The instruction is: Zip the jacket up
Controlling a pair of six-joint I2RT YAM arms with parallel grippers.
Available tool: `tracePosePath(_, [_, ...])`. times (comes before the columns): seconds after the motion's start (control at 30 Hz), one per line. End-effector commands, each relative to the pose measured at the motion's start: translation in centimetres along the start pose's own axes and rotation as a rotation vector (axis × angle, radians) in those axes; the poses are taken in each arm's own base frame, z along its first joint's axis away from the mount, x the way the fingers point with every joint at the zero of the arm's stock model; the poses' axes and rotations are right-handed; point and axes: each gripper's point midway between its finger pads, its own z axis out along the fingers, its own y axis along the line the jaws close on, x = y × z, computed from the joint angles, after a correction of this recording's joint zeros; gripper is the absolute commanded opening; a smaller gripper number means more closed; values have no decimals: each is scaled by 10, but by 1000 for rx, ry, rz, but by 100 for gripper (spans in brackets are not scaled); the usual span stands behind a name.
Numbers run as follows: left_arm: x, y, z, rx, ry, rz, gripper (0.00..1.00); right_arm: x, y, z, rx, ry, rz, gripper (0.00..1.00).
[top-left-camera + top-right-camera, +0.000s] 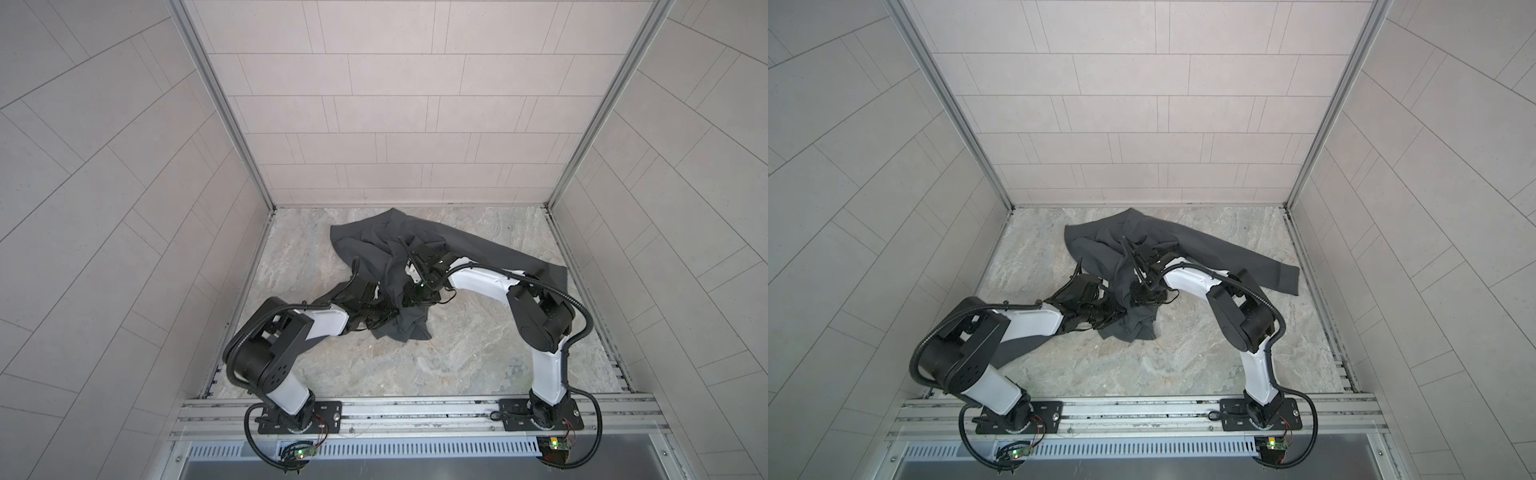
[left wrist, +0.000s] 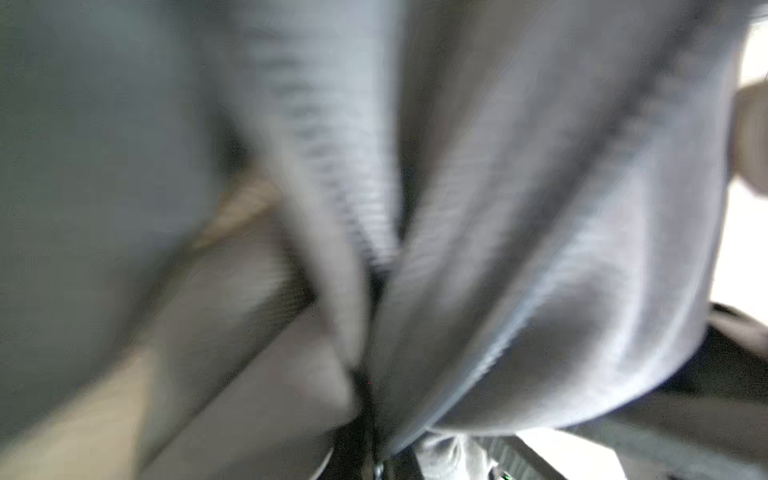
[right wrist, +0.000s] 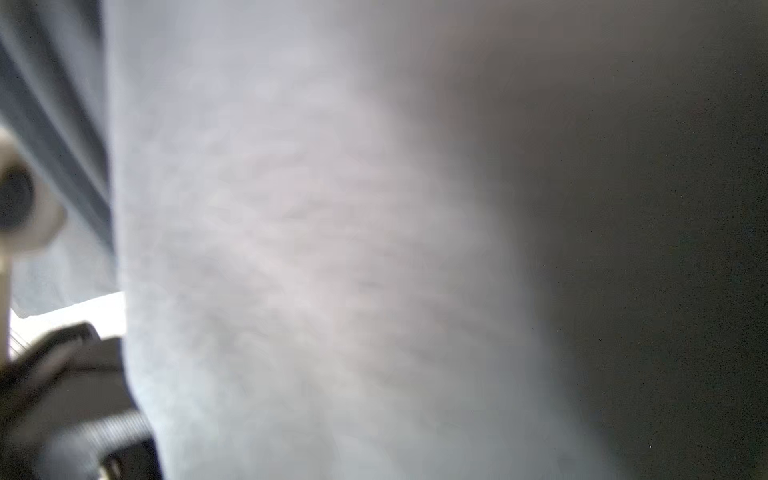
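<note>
Lying bunched: jacket (image 1: 365, 245), axis far-left to right | left gripper (image 1: 388, 311) clamps it | right gripper (image 1: 415, 297) unclear

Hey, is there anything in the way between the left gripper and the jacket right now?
Nothing visible does. The left gripper is at the jacket, shut on folds of its grey fabric, which fill the left wrist view. The jacket lies bunched on the table.

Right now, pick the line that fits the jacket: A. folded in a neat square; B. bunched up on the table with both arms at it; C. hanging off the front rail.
B: the jacket lies rumpled on the table, left arm and right arm reaching into its folds.
</note>
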Motion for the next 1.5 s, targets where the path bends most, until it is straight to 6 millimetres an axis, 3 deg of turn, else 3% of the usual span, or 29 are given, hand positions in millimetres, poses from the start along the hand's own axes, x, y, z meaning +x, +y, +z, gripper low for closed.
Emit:
tracePosePath(0.0, [27, 23, -6, -55, 99, 6, 0, -13, 17, 5, -2, -26, -45, 51])
tracePosePath(0.17, [16, 21, -16, -14, 71, 14, 0, -7, 5, -28, 70, -60, -31, 53])
tracePosePath(0.23, [15, 17, -17, 1, 74, 25, 5, -4, 4, -46, 77, -85, -31, 55])
tracePosePath(0.47, [9, 1, -27, 51, 25, -3, 49, 16, 0, -92, 108, -89, -90, 57])
tracePosePath(0.5, [9, 0, -28, 54, 20, -11, 51, 18, 1, -95, 105, -79, -103, 57])
tracePosePath(0.9, [36, -49, -7, 138, 78, -25, 47, 33, -10, -90, 132, -38, -99, 56])
tracePosePath(1.03, [31, -59, -6, 163, 41, -48, 36, 35, -12, -87, 139, -23, -101, 56])
tracePosePath(1.2, [24, -71, -16, 184, 2, -44, 33, 36, -15, -91, 154, -22, -115, 56])
tracePosePath(1.23, [23, -73, -17, 184, 5, -40, 34, 37, -16, -92, 157, -22, -116, 56])
tracePosePath(1.4, [22, -81, -20, 182, 8, -45, 56, 40, -21, -97, 162, -34, -110, 56])
tracePosePath(1.47, [23, -82, -21, 181, 6, -50, 58, 40, -22, -98, 160, -39, -106, 56])
